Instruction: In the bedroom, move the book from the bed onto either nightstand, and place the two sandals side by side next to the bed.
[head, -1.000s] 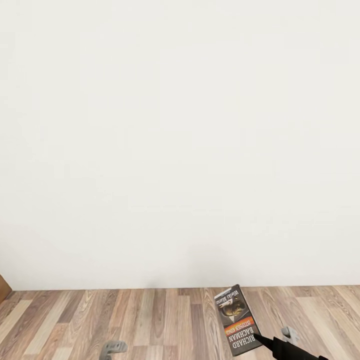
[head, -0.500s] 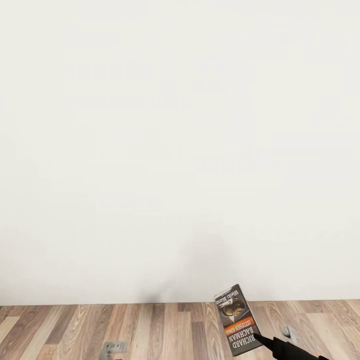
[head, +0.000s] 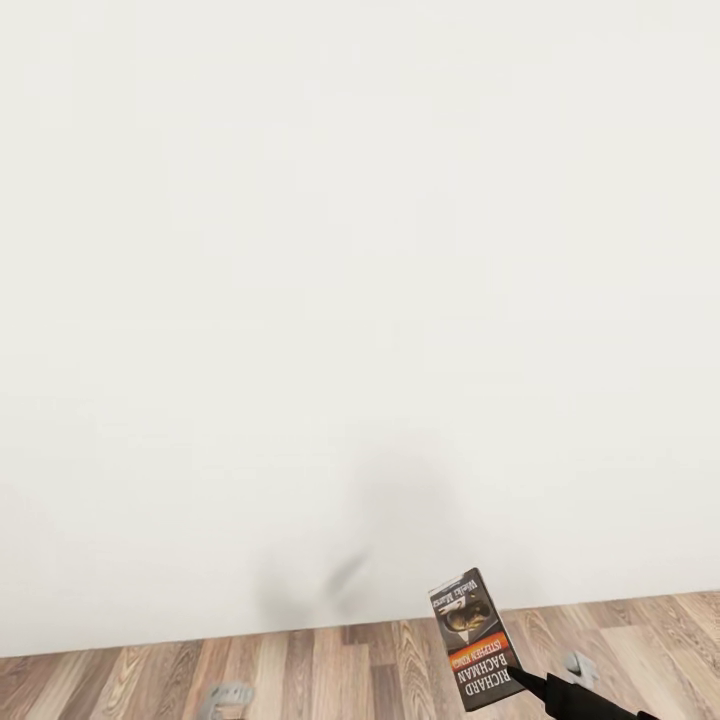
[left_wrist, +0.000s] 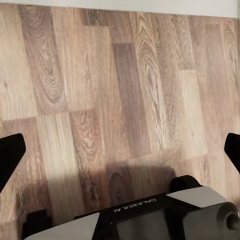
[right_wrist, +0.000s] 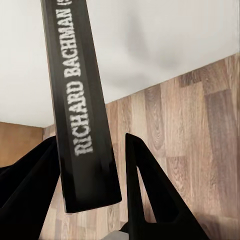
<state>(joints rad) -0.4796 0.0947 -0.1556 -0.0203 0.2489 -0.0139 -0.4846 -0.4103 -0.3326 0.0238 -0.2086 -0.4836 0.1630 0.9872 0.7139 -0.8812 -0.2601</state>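
Observation:
The book (head: 472, 640), dark-covered with an orange band and white "Richard Bachman" lettering, is held above the floor at the lower right of the head view. My right gripper (head: 522, 681) is shut on its near end. The right wrist view looks along the book's spine (right_wrist: 80, 100), clamped between the two black fingers (right_wrist: 145, 190). Over bare floor planks, my left gripper (left_wrist: 120, 150) is open, its fingertips (left_wrist: 10, 152) far apart with nothing between them. The bed, nightstands and sandals are out of view.
A plain white wall (head: 360, 250) stands close ahead, with my faint shadow on it. A strip of wood-plank floor (head: 640, 625) runs along its foot. Grey parts of my base (head: 228, 695) show at the bottom edge. A brown wooden surface (right_wrist: 20, 137) appears in the right wrist view.
The head view has shifted: the wall covers more and the floor strip has sunk lower, so the camera moved. The book stays in my right gripper in the same pose.

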